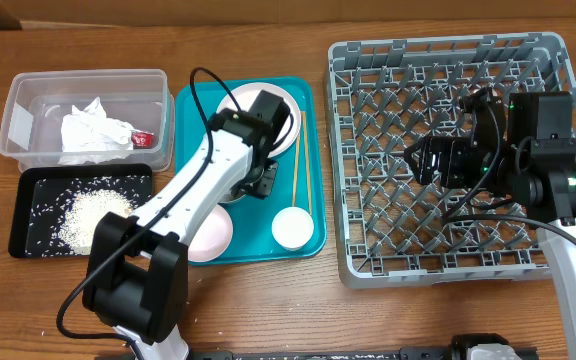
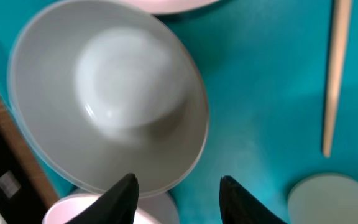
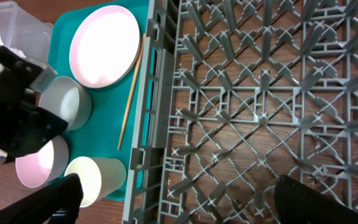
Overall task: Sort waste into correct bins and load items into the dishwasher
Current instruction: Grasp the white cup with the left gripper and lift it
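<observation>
My left gripper (image 2: pixel 179 199) is open just above the teal tray, its fingers either side of the rim of the pale grey-green bowl (image 2: pixel 104 93). In the overhead view the left gripper (image 1: pixel 261 180) hides that bowl. The pink bowl (image 1: pixel 213 235), white cup (image 1: pixel 292 227), chopsticks (image 1: pixel 301 160) and plate (image 1: pixel 230 98) lie on the same tray. My right gripper (image 1: pixel 430 160) is open wide and empty above the grey dish rack (image 1: pixel 368 255), which holds nothing. The right wrist view shows the rack (image 3: pixel 260 93), plate (image 3: pixel 104 45) and cup (image 3: pixel 95 177).
The clear tub (image 1: pixel 28 150) at the back left holds white napkins (image 1: pixel 93 130) and a red wrapper (image 1: pixel 143 138). The black tray (image 1: pixel 20 215) in front of it holds loose rice (image 1: pixel 93 215). The teal tray (image 1: pixel 258 240) sits between these and the rack.
</observation>
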Tool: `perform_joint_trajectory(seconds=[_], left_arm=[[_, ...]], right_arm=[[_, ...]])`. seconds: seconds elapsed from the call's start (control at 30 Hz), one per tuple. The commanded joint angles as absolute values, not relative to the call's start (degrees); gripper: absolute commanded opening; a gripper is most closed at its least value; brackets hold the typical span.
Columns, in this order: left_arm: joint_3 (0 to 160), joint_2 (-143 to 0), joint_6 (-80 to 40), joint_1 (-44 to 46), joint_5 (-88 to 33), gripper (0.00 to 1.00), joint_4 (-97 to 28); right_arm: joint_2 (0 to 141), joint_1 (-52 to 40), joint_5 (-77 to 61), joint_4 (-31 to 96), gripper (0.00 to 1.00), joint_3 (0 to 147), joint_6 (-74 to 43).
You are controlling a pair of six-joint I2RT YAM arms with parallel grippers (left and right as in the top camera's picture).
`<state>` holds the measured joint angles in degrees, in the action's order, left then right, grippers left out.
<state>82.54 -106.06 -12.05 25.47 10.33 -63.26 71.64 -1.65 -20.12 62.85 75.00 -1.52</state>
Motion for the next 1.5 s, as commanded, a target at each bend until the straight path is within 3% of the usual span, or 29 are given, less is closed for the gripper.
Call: perform_joint_trajectory(seconds=[0.0,0.37,0.6,0.87,1.1,1.33,1.47], left_arm=[[91.0,-105.7,-12.5,25.1,9.9,0.45,-67.3],[100.6,-105.1,-23.2,25.1,2.3,0.43,-85.7],[100.6,-103.5,-26.0,25.2,2.0,0.41,-88.6],[99.0,-100.9,-26.0,29.3,-1.6,0.45,-84.5],[87.2,-100.9,-33.6,35.2,-1.5,0.51,-73.7],[76.3,-100.9,-37.8,35.3,-0.9,0.5,-66.8],[72.7,-100.9,-37.8,35.3,-1.1,0.42,-62.3]], right_arm=[[71.5,-2.0,-20.0,62.2,1.0,76.5,-1.7],[71.5,-2.0,-20.0,62.1,1.0,76.5,-1.7],[71.5,-2.0,-20.1,62.0,1.0,76.5,-1.7],[71.5,-2.0,-20.1,62.0,1.0,76.5,-1.7],[71.5,-2.0,-20.1,62.6,1.0,76.5,-1.7],[71.5,-2.0,-20.1,62.7,1.0,76.5,-1.7],[71.5,-2.0,-20.1,62.6,1.0,76.5,-1.7]])
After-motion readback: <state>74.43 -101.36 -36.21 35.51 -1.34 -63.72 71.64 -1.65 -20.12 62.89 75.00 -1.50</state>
